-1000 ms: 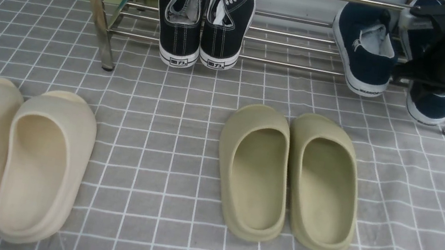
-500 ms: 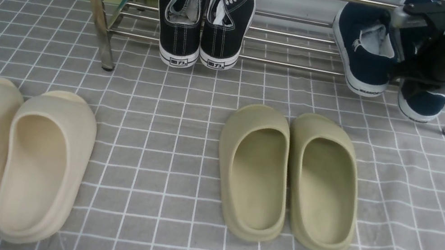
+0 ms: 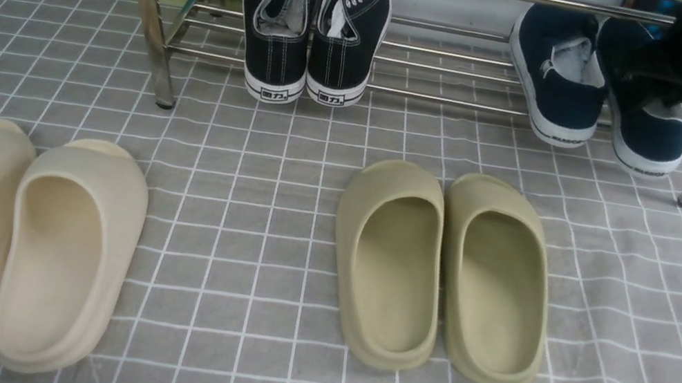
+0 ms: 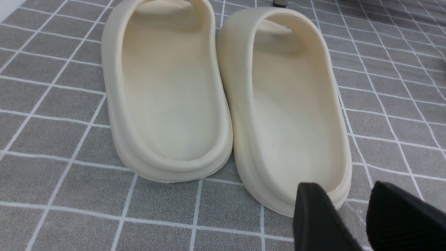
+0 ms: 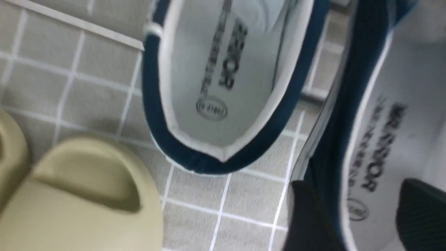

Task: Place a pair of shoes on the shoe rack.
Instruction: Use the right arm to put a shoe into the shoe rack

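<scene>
Well, the left navy shoe (image 3: 560,83) and the right navy shoe (image 3: 649,133) sit side by side at the right end of the shoe rack (image 3: 441,100), heels jutting over its near bar. The right hand (image 5: 359,188) straddles the right shoe's side wall, fingers apart, grey lining showing between. Near left, the left hand (image 4: 348,198) hovers by the cream slides (image 4: 167,87), narrowly parted, holding nothing
</scene>
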You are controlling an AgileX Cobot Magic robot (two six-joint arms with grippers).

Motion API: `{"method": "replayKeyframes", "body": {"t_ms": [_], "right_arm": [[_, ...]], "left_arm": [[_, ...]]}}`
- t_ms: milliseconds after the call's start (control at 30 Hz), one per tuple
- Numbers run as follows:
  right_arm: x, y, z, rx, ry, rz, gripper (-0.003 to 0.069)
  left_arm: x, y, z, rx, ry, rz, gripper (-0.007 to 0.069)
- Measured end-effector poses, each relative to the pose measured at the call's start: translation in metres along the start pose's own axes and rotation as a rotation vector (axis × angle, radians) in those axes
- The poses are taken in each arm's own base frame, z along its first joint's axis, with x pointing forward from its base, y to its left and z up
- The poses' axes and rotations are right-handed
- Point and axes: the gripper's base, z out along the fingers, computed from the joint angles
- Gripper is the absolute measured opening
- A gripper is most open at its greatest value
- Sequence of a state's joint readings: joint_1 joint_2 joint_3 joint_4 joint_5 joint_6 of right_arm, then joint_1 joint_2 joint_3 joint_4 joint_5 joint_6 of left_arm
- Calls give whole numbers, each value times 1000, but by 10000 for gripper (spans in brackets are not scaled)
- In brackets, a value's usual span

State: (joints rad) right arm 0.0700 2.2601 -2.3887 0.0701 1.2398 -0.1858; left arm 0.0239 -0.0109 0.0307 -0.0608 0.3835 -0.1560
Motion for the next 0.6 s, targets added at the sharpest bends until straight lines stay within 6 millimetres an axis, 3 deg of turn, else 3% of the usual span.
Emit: {"method": "replayKeyframes", "body": {"t_ms": [100, 200, 267, 333, 467, 600], "right_arm": [[-2, 1, -15, 0, -19, 7, 399], [0, 3, -37, 3, -38, 10, 351], [10, 5, -56, 9, -22, 11, 258], [20, 5, -61, 25, 14, 7, 167], [46, 3, -48, 64, 137, -10, 23], [70, 1, -10, 75, 246, -23, -3]], "left_arm": [[0, 0, 0, 0, 0, 0, 239], [0, 0, 0, 0, 0, 0, 239], [0, 0, 0, 0, 0, 0, 239], [0, 0, 0, 0, 0, 0, 239], [0, 0, 0, 0, 0, 0, 239], [0, 0, 0, 0, 0, 0, 239]]}}
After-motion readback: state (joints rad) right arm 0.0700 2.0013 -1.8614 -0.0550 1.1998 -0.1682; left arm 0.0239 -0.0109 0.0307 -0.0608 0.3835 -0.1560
